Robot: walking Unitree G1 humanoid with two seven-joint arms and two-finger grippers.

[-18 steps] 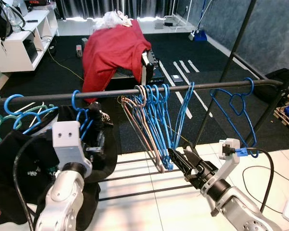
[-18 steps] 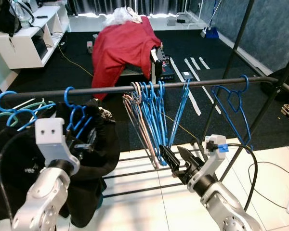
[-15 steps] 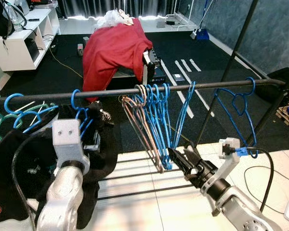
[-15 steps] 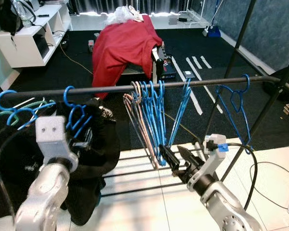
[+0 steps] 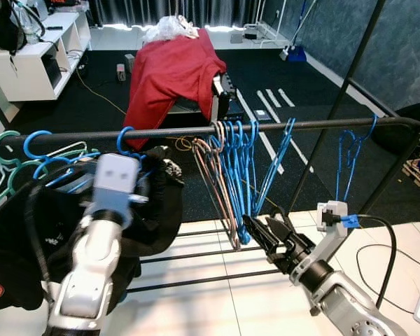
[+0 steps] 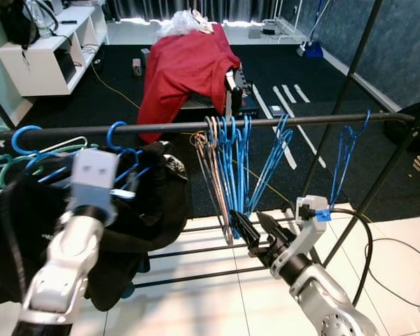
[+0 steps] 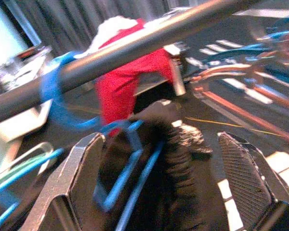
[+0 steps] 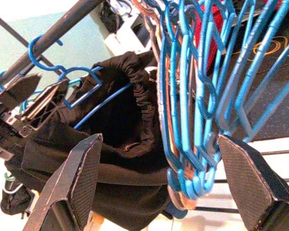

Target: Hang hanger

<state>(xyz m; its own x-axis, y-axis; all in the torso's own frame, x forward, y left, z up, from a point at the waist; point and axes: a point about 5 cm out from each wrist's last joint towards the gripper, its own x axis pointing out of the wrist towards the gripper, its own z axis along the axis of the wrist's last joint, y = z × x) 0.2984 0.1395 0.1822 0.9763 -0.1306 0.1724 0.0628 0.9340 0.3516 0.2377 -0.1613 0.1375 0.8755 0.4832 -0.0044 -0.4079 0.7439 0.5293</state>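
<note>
A dark rail [image 5: 196,130] crosses in front of me. A blue hanger hook [image 5: 124,138] sits over it, carrying a black garment [image 5: 157,206]. My left arm's white wrist block [image 5: 116,180] is raised just in front of that garment. In the left wrist view the left gripper [image 7: 161,139] is open, with the blue hanger [image 7: 130,180] and black cloth between its wide-apart fingers [image 7: 82,178]. My right gripper [image 5: 260,224] is open, low beside the bottom of a bunch of blue and pink hangers [image 5: 232,175]. That bunch [image 8: 192,120] hangs just beyond its fingertips [image 8: 82,168].
A lone blue hanger [image 5: 350,164] hangs near the rail's right end by a slanted rack pole [image 5: 336,105]. Teal and blue hangers [image 5: 28,150] with dark clothes [image 5: 14,259] crowd the left. Low rack bars [image 5: 196,255] cross the white floor. A red cloth [image 5: 171,70] covers furniture behind.
The camera has shifted slightly. My left wrist has risen and moved right along the garment. The lone blue hanger at the right has turned from face-on to nearly edge-on. The right gripper holds still.
</note>
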